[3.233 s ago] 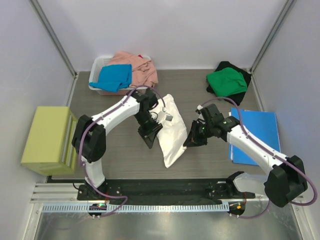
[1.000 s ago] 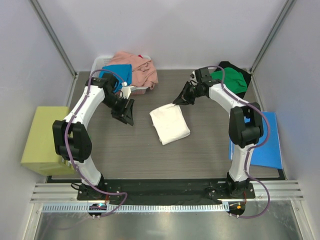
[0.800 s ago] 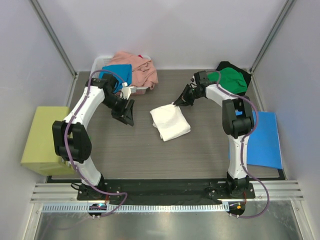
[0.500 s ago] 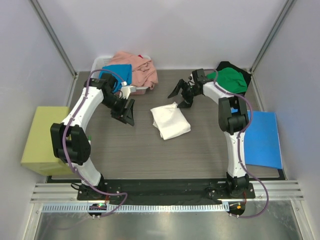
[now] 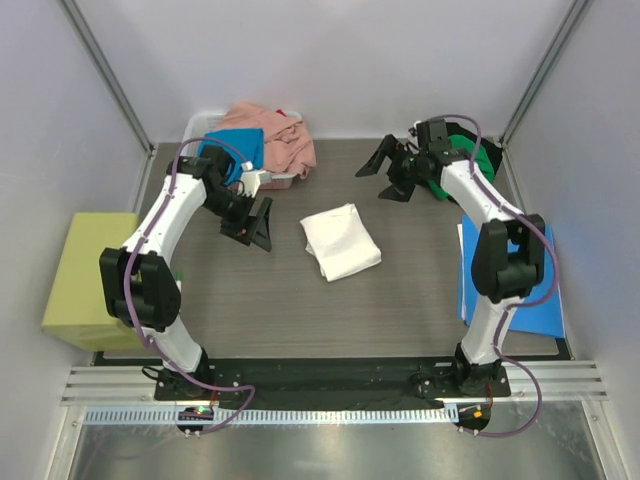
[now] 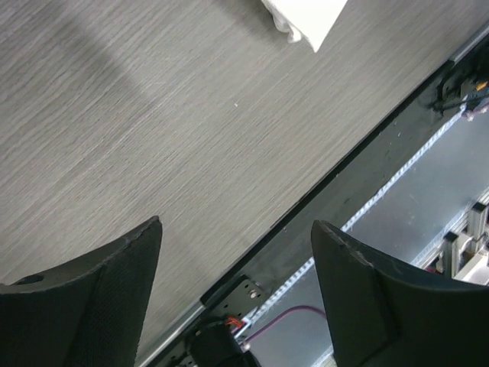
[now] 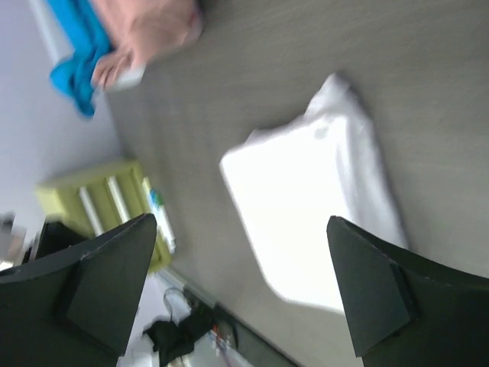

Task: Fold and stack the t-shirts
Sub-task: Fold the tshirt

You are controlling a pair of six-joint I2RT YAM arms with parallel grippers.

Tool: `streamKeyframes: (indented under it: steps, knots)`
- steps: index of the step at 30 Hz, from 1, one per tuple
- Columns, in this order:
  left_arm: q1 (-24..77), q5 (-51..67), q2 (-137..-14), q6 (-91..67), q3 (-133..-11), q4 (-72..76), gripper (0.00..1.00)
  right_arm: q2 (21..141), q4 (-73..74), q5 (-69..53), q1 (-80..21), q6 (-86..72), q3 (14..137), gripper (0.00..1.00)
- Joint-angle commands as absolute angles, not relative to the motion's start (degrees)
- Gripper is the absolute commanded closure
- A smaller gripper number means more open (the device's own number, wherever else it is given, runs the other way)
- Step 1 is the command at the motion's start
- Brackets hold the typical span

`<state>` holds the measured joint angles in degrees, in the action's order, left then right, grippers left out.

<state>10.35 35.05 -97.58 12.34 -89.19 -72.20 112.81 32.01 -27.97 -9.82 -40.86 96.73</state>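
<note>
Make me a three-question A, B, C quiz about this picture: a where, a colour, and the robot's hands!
1. What is the folded white t-shirt lying on? A floor; B table; C chair.
2. T-shirts in the basket are: A pink and blue; B green and black; C yellow and white.
3. The left gripper and right gripper are: A open; B shut; C holding shirts.
B, it lies mid-table; A, a pink t-shirt and blue t-shirt fill it; A, fingers apart, nothing between.

Bright, even light cast soft shadows. The right wrist view was blurred, the white t-shirt [image 7: 306,214] overexposed.
</note>
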Motion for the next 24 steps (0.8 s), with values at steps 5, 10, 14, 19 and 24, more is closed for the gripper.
streamKeyframes:
  steps: [5, 10, 14, 19, 24]
  knots:
    - [8.27, 29.88, -91.94, 8.26, -84.21, -63.02, 0.00, 99.32, 18.03, -40.07, -19.23, -47.28, 72.00, 0.00]
    - [7.38, 29.53, -91.76, 8.09, -83.67, -62.14, 0.00, 99.05, 15.30, -40.52, -20.48, -47.29, 64.88, 0.00]
    - [6.51, 30.49, -91.85, 8.61, -84.29, -63.01, 0.00, 101.42, 14.24, -38.85, -20.48, -46.85, 63.02, 0.00]
    - [6.24, 30.32, -91.40, 9.49, -84.55, -64.07, 0.00, 108.61, 11.79, -37.53, -20.39, -47.28, 59.60, 0.00]
    - [5.98, 30.32, -91.49, 10.28, -84.99, -64.95, 0.00, 109.69, 11.33, -37.53, -20.48, -47.81, 57.57, 0.00]
